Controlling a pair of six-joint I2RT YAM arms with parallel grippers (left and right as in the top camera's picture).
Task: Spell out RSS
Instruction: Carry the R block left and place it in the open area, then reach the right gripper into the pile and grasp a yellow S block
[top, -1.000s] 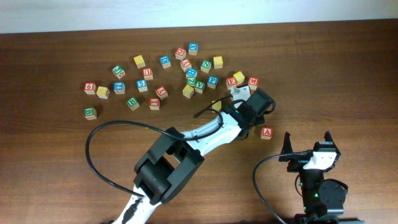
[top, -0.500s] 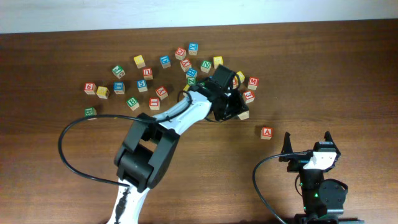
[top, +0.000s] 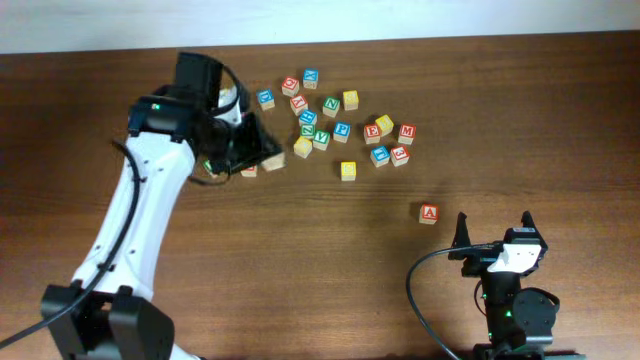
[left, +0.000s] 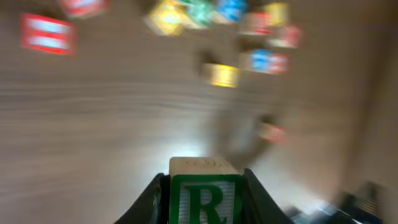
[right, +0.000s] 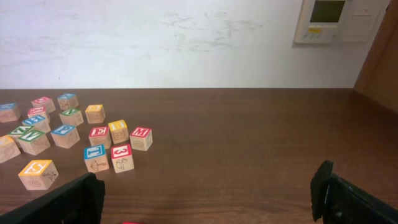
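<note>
One arm (top: 135, 205) extends far left, left gripper (left: 205, 186) clamping R block (left: 204, 202); right gripper (right: 208, 198) parked, spread.

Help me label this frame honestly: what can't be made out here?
- Left wrist: motion blur smears the loose blocks; only the R block in the left hand reads.
- Overhead: the left arm covers some blocks beneath it.
- Overhead: most letters are too small.

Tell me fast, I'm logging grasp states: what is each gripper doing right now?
Left gripper: closed, holding the green R block.
Right gripper: open, holding nothing.
</note>
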